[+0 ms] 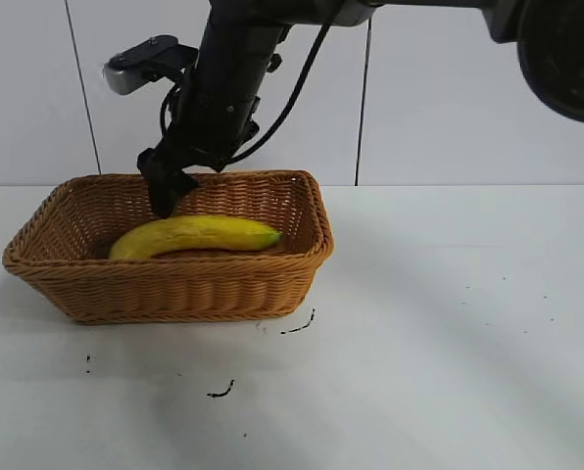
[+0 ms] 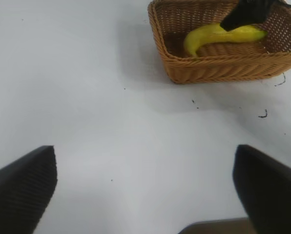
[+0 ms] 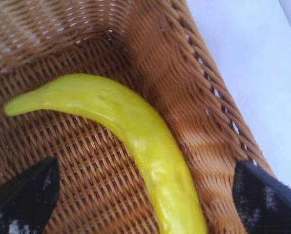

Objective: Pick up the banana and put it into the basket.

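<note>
At the table's left sits one tan woven wicker basket (image 1: 174,284) with flared sides and a braided rim; one smooth, curved yellow banana (image 1: 196,235) lies on its floor. My right gripper (image 1: 165,201) hangs just above it, jaws spread wide and empty. My left gripper (image 2: 145,190), equally wide, hovers over bare white tabletop (image 1: 449,343), well apart.
</note>
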